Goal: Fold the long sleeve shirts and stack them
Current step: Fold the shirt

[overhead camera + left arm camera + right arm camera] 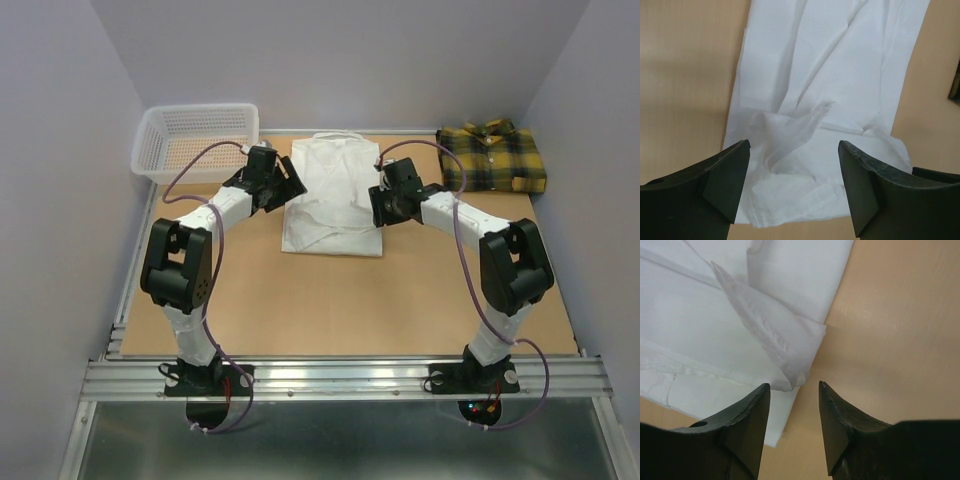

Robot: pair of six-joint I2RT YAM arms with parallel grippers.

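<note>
The white shirt (pixel 333 195) lies folded into a long rectangle in the middle of the table, collar at the far end. It also shows in the left wrist view (pixel 830 75) and the right wrist view (pixel 715 330). The plaid shirt (pixel 493 157) lies folded at the far right. My left gripper (pixel 289 186) is open and empty over the white shirt's left edge (pixel 794 150). My right gripper (pixel 379 205) is open and empty at the shirt's right edge (pixel 794 386), with a folded sleeve corner just ahead of its left finger.
A white mesh basket (pixel 196 142) stands at the far left corner. The table (pixel 340 300) is brown board with a metal rail along the near edge. Grey walls close in the left, right and back.
</note>
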